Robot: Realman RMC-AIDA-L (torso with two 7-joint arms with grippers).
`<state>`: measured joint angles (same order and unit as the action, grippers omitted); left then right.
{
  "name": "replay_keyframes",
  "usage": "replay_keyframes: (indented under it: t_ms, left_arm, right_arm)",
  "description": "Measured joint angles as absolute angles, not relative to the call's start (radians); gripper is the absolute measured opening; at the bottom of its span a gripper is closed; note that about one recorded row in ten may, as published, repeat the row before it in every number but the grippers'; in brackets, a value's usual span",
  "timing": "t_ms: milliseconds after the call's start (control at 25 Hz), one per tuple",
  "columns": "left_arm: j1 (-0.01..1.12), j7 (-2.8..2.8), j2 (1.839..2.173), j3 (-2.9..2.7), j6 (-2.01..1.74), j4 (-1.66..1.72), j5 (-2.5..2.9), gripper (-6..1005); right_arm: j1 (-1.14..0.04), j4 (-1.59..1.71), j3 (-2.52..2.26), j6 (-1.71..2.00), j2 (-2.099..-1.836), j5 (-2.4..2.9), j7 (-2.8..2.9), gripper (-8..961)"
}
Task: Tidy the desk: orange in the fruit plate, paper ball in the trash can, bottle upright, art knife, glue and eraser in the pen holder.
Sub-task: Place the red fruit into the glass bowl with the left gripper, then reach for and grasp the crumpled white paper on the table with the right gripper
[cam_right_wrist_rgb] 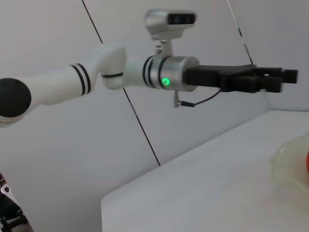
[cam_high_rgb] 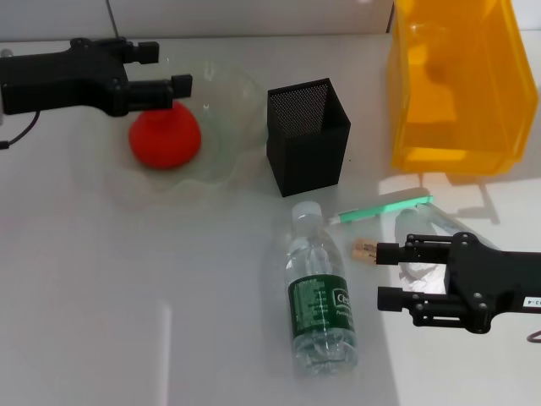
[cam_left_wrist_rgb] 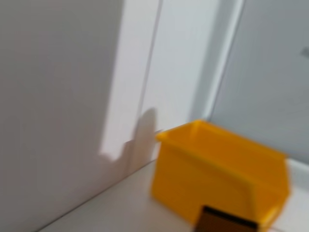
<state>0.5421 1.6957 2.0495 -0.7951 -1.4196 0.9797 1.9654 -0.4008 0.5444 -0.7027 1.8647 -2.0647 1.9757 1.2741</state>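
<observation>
Orange (cam_high_rgb: 164, 138) sits in plate (cam_high_rgb: 221, 118), upper left; left claw (cam_high_rgb: 164, 69) open above it. Right claw (cam_high_rgb: 387, 275) open near eraser (cam_high_rgb: 364, 249); could knock bottle (cam_high_rgb: 319, 292) rolling.

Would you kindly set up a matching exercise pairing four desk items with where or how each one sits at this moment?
Things:
1. orange
2. bottle
3. pen holder
4. eraser

States:
A. lying on its side on the desk
B. standing upright and empty, beside the trash can
C. resting in the fruit plate
D. on the desk just ahead of the right gripper

Pairs: 1-C, 2-A, 3-B, 4-D
</observation>
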Motion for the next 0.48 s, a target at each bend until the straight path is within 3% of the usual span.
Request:
replay_keyframes:
  t_ms: [40, 80, 200, 480]
  left_arm:
    - [0.542, 1.696, 2.049, -0.795, -1.42, 0.98, 1.965, 582]
    - [0.497, 1.615, 2.024, -0.787, -1.642, 0.979, 1.856, 606]
    - [0.443, 1.567, 2.017, -0.795, -1.83, 0.981, 1.84, 837]
    - [0.341, 1.464, 2.058, -0.839, -1.91, 0.885, 1.94, 851]
  right_arm:
    - [-0.401, 0.545, -0.689, 1.872, -2.064, 1.976, 1.275, 644]
    - [-0.401, 0.546, -0.675, 1.88, -2.063, 1.976, 1.275, 644]
    - [-0.398, 0.552, -0.58, 1.925, -2.053, 1.976, 1.275, 644]
    - [-0.43, 0.619, -0.437, 2.017, -2.029, 1.975, 1.326, 643]
